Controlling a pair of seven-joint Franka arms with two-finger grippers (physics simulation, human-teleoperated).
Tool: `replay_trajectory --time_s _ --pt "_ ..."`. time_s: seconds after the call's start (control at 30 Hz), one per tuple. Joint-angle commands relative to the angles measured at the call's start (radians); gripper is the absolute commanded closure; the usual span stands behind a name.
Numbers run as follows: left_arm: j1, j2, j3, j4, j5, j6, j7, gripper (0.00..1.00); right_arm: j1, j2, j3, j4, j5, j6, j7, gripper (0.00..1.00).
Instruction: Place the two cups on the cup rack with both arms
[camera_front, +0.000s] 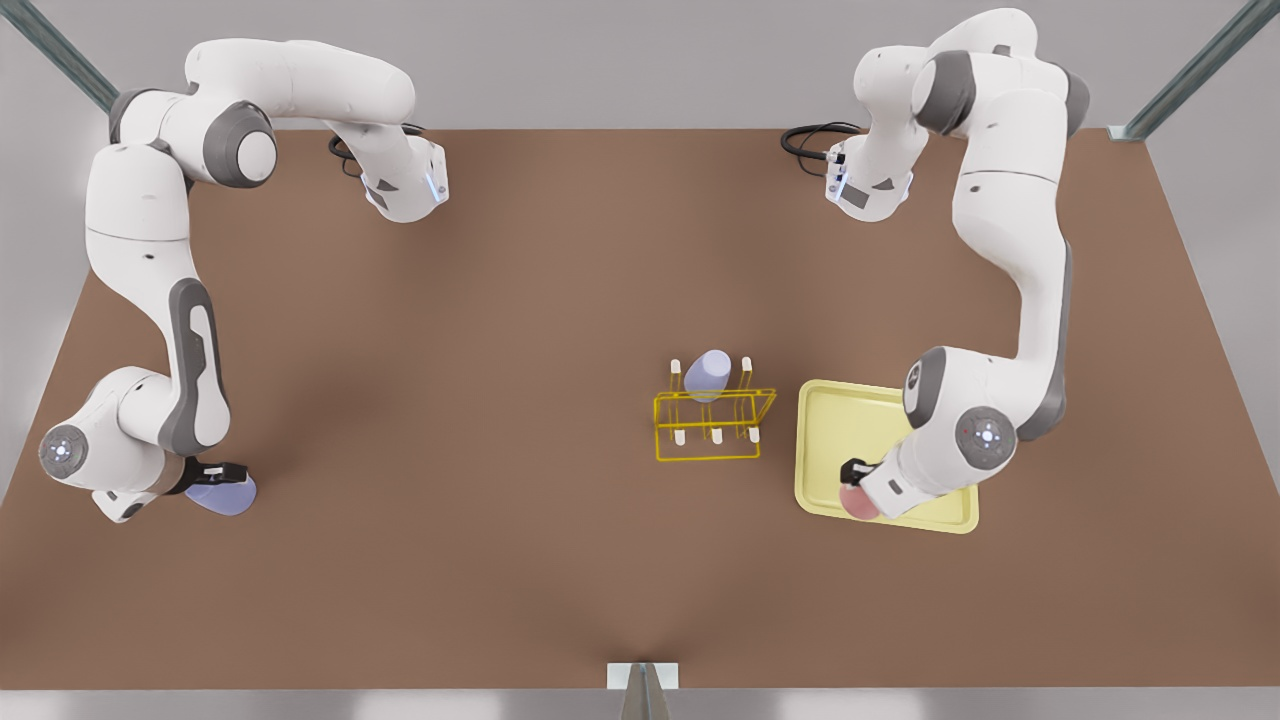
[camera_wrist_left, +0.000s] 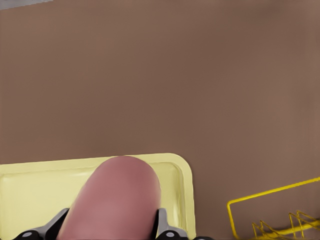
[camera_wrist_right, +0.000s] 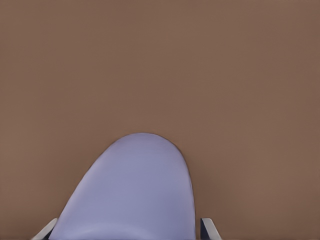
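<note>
My left gripper (camera_front: 856, 480), on the arm at the front view's right, is shut on the salmon pink cup (camera_front: 858, 502) over the near part of the pale-yellow tray (camera_front: 830, 415). In the left wrist view the pink cup (camera_wrist_left: 117, 197) sits between the two fingers (camera_wrist_left: 164, 226). My right gripper (camera_front: 216, 476), at the front view's far left, is shut on a lavender cup (camera_front: 224, 495), which lies between its fingers (camera_wrist_right: 207, 227) as a pale dome (camera_wrist_right: 135, 190). The yellow wire cup rack (camera_front: 712, 432) stands mid-table with another lavender cup (camera_front: 707, 373) on a back peg.
The tray (camera_wrist_left: 30, 182) lies just to the right of the rack in the front view. A corner of the rack (camera_wrist_left: 272, 207) shows in the left wrist view. Bare brown tabletop (camera_front: 450, 400) stretches between the right gripper and the rack.
</note>
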Motion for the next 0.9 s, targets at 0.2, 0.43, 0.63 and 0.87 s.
replay_trajectory --time_s 0.2,0.43,0.63,0.87 --pt "-0.064 0.015 -0.100 0.154 -0.018 -0.258 -0.339 0.15 0.000 0.004 0.000 0.001 0.000 0.004 -0.024 0.00" --pt "-0.183 0.020 -0.109 0.158 -0.015 -0.298 -0.500 0.14 -0.003 0.001 0.000 0.010 0.011 0.002 -0.022 0.26" --pt "-0.174 0.041 -0.105 0.144 -0.015 -0.316 -0.503 0.14 -0.005 0.001 0.000 0.013 0.011 0.001 -0.022 0.26" --pt "-0.173 0.067 -0.105 0.146 -0.009 -0.305 -0.501 0.00 0.000 -0.007 0.028 0.047 0.017 -0.041 -0.021 0.26"
